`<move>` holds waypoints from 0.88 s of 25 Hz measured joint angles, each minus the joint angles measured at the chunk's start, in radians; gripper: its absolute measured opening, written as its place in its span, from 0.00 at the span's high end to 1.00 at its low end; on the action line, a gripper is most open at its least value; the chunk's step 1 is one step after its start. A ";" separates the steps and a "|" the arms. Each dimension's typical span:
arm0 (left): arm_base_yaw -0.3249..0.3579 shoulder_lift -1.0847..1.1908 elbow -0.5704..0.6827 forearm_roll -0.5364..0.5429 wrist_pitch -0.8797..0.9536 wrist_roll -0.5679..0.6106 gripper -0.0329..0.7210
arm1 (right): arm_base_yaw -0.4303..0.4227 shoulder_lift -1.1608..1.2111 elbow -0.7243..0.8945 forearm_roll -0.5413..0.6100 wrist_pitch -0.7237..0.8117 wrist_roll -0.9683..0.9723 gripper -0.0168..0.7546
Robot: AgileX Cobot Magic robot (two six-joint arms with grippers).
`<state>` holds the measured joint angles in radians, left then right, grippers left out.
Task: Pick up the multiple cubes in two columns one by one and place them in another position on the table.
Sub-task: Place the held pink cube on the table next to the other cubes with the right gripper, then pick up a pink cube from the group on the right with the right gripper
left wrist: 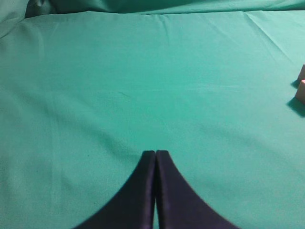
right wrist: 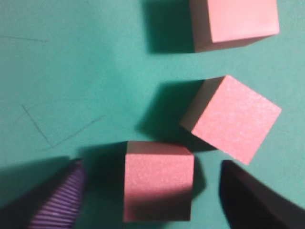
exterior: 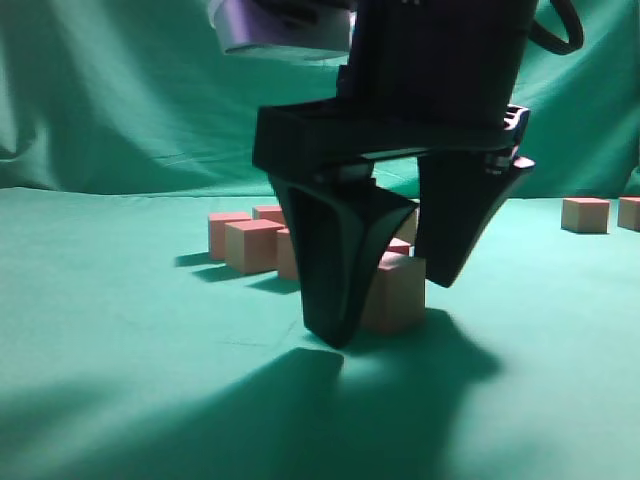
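Observation:
My right gripper (exterior: pixel 385 310) is open and lowered to the green table (exterior: pixel 120 330), its two dark fingers on either side of one pink cube (exterior: pixel 402 295). In the right wrist view this cube (right wrist: pixel 158 181) sits between the fingers (right wrist: pixel 152 195) with a gap on each side. Two more cubes (right wrist: pixel 231 119) (right wrist: pixel 233 21) lie just beyond it. Other cubes (exterior: pixel 250 245) (exterior: pixel 225 230) stand grouped behind the gripper. My left gripper (left wrist: pixel 156 152) is shut and empty over bare cloth; it does not show in the exterior view.
Two cubes (exterior: pixel 585 215) (exterior: pixel 630 212) stand apart at the far right of the table. Parts of two cubes (left wrist: pixel 301 93) (left wrist: pixel 303 72) show at the right edge of the left wrist view. A wrinkled green curtain (exterior: pixel 120 90) hangs behind the table.

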<state>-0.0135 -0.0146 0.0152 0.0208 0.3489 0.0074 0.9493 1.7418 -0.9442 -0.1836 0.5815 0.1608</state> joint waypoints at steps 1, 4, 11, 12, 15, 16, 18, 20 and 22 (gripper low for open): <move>0.000 0.000 0.000 0.000 0.000 0.000 0.96 | 0.000 0.000 0.000 0.000 0.009 0.002 0.21; 0.000 0.000 0.000 0.000 0.000 0.000 0.96 | 0.000 -0.006 0.000 0.004 0.039 0.006 0.20; 0.000 0.000 0.000 0.000 0.000 0.000 0.96 | 0.000 -0.199 0.000 0.001 0.115 0.066 0.20; 0.000 0.000 0.000 0.000 0.000 0.000 0.96 | 0.000 -0.239 0.000 -0.014 0.125 0.097 0.20; 0.000 0.000 0.000 0.000 0.000 0.000 0.96 | -0.016 -0.370 -0.014 -0.112 0.191 0.246 0.20; 0.000 0.000 0.000 0.000 0.000 0.000 0.96 | -0.038 -0.407 -0.030 -0.146 0.228 0.289 0.25; 0.000 0.000 0.000 0.000 0.000 0.000 0.96 | -0.104 -0.459 -0.074 -0.189 0.301 0.328 0.25; 0.000 0.000 0.000 0.000 0.000 0.000 0.96 | -0.197 -0.480 -0.131 -0.204 0.368 0.342 0.25; 0.000 0.000 0.000 0.000 0.000 0.000 0.96 | -0.282 -0.483 -0.176 -0.210 0.398 0.342 0.25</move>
<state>-0.0135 -0.0146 0.0152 0.0208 0.3489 0.0074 0.6672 1.2592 -1.1202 -0.3935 0.9800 0.5033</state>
